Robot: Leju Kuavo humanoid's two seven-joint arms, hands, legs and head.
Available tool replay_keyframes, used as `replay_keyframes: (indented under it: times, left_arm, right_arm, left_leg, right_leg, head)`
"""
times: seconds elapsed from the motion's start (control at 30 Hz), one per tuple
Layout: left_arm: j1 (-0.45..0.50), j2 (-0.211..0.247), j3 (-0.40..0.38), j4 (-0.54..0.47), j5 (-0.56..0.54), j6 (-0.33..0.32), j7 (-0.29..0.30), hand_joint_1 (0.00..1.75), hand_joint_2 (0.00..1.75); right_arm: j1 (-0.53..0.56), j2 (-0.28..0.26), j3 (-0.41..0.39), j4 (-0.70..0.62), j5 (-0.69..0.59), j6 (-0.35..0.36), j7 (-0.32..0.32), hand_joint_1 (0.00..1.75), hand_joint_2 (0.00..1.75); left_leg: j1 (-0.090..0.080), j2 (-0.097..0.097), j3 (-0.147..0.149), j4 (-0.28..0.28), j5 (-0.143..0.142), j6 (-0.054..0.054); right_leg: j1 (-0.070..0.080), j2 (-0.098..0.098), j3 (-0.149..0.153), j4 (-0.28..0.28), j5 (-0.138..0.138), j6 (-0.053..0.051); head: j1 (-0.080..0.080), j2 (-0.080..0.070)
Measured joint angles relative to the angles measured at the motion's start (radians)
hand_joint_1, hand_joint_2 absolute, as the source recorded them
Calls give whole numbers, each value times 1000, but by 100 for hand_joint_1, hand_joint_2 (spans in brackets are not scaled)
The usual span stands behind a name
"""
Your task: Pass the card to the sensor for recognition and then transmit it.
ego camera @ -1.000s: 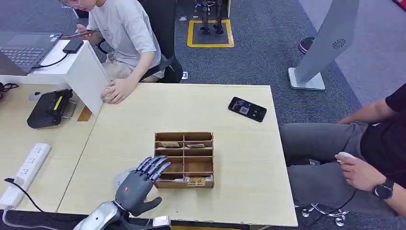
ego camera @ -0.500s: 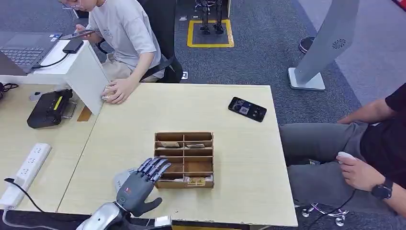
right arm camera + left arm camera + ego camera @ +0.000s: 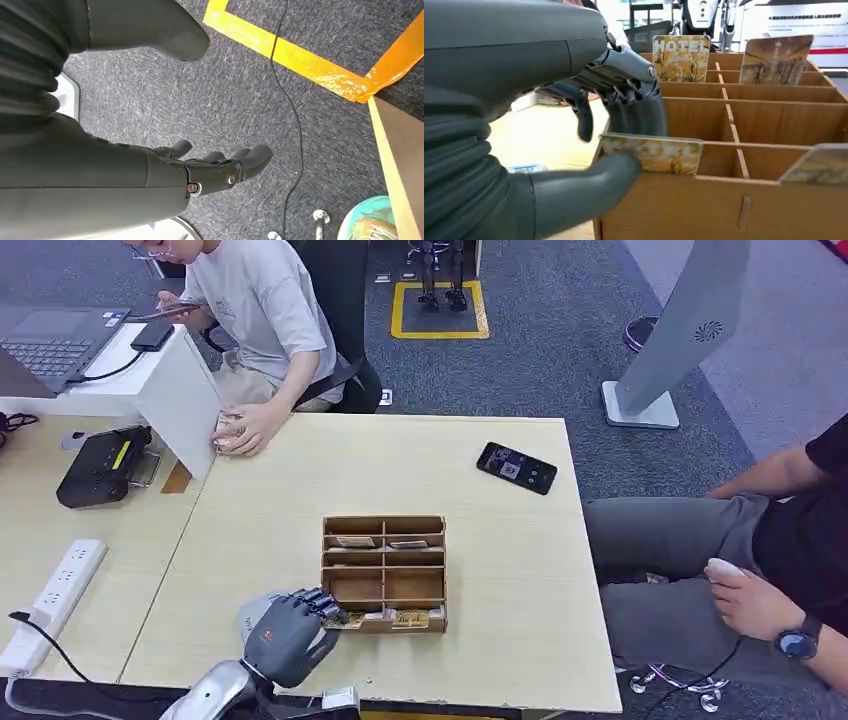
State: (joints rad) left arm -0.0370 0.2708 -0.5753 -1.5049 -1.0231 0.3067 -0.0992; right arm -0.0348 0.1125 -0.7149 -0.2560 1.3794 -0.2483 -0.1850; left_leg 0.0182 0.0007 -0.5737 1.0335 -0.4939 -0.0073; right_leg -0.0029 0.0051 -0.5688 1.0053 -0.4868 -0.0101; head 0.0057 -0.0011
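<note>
A wooden divided box (image 3: 384, 573) stands in the middle of the table. My left hand (image 3: 288, 633) is at its near left corner, fingers curled into the near left compartment. In the left wrist view the thumb (image 3: 589, 182) and the dark fingers (image 3: 636, 117) pinch a yellow patterned card (image 3: 656, 154) standing in that compartment of the box (image 3: 774, 150). More cards stand in the far compartments (image 3: 680, 57) and at the near right (image 3: 410, 617). My right hand (image 3: 220, 170) hangs over the carpet, fingers apart and holding nothing.
A black phone (image 3: 515, 467) lies at the table's far right. A black device (image 3: 100, 465) and a power strip (image 3: 55, 600) sit on the left table. A seated person's hand (image 3: 245, 430) rests on the far edge. Another person (image 3: 770, 580) sits at the right.
My left hand, spread flat beside the box before, has curled its fingers down into the near left compartment and closed on the card.
</note>
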Motion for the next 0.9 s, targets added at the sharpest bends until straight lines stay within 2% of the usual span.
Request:
replay_keyframes:
  times: [0.33,0.7,0.77,0.9]
  left_arm:
    - [-4,-2,0,2,73,-25,-35,175,175]
    - [-5,-3,0,3,89,-29,-40,175,175]
    - [-5,-3,2,3,129,-43,-58,175,175]
    - [-12,5,21,-24,313,-121,-129,175,175]
  right_arm:
    - [0,0,15,0,-9,0,0,0,175]
    - [-1,0,17,0,-11,0,0,0,175]
    - [-2,0,17,0,-16,0,0,0,175]
    - [-3,0,19,0,-29,-3,0,0,175]
  left_leg:
    - [0,0,0,0,0,0]
    - [0,0,0,0,0,0]
    - [0,0,0,0,0,0]
    - [0,0,0,0,0,0]
  right_leg:
    - [0,0,0,0,0,0]
    - [0,0,0,0,0,0]
    - [0,0,0,0,0,0]
    - [0,0,0,0,0,0]
  head:
    - [0,0]
    - [0,0]
    - [0,0]
    - [0,0]
